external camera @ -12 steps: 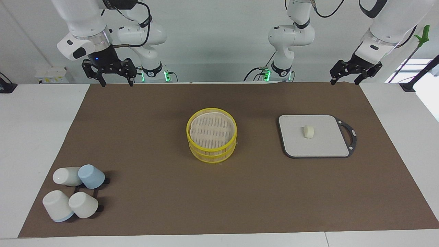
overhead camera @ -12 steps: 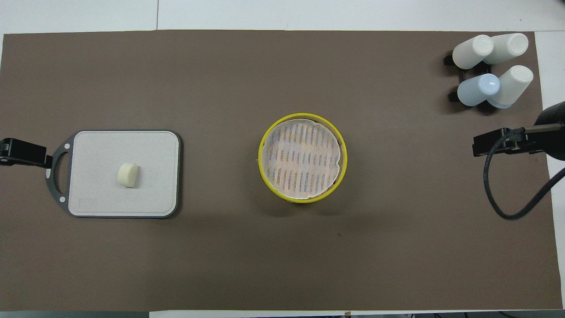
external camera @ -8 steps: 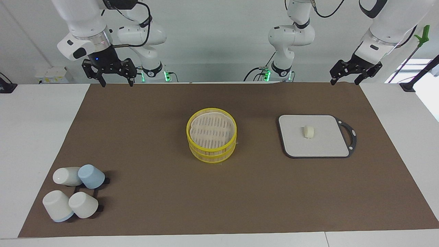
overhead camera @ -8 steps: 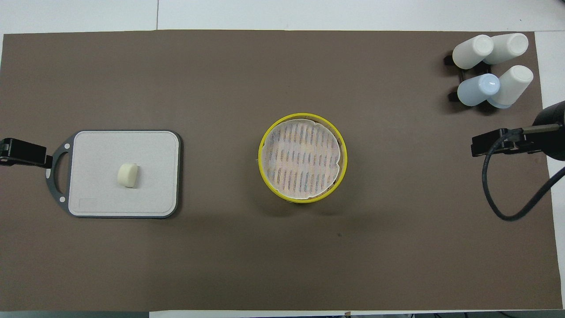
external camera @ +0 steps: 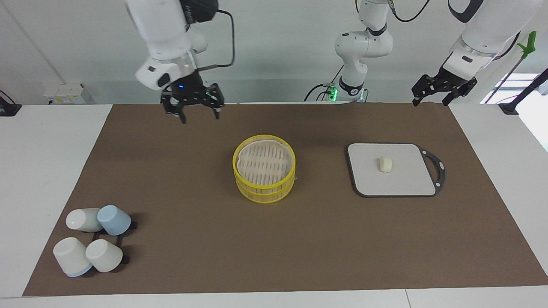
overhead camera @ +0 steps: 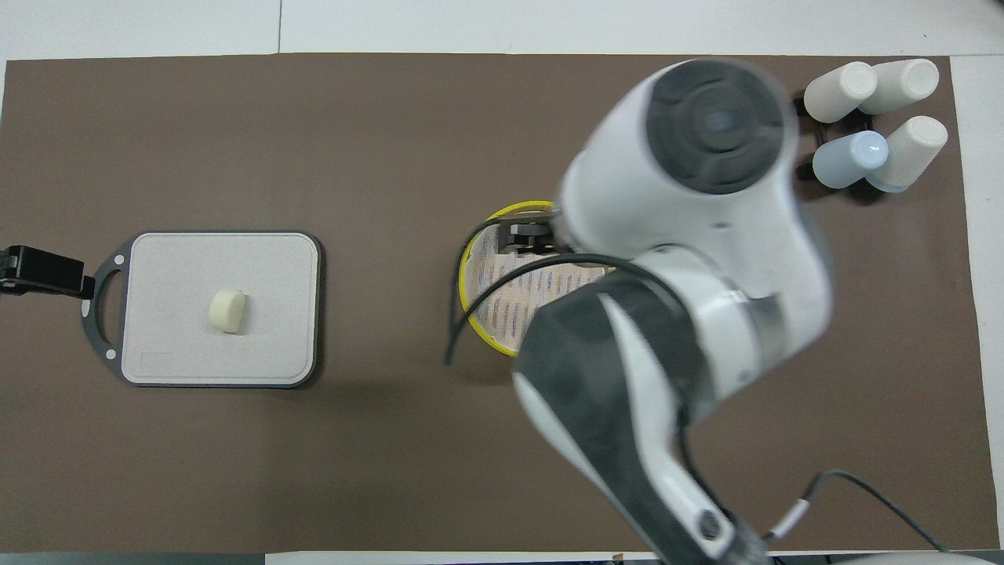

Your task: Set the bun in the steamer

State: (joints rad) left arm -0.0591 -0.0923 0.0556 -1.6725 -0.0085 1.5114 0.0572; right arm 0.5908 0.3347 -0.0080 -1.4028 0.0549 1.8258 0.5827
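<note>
The bun [external camera: 385,164] lies on a flat grey board [external camera: 406,182] toward the left arm's end; it also shows in the overhead view [overhead camera: 227,311]. The steamer [external camera: 264,169] stands mid-table with nothing on its whitish liner. My right gripper [external camera: 199,114] is open and empty, raised over the steamer. In the overhead view the right arm [overhead camera: 690,235] covers much of the steamer [overhead camera: 490,302]. My left gripper [external camera: 430,102] is open and empty, waiting high over the left arm's end of the mat, apart from the board.
Several white and blue cups [external camera: 92,239] lie on a black rack at the right arm's end, farther from the robots; they also show in the overhead view [overhead camera: 874,118]. A brown mat [external camera: 192,214] covers the table. The board's black handle [external camera: 439,171] points to the left arm's end.
My right arm has swung in from its end of the table toward the middle, bringing its open gripper closer to the steamer. The left arm, bun and steamer have not moved.
</note>
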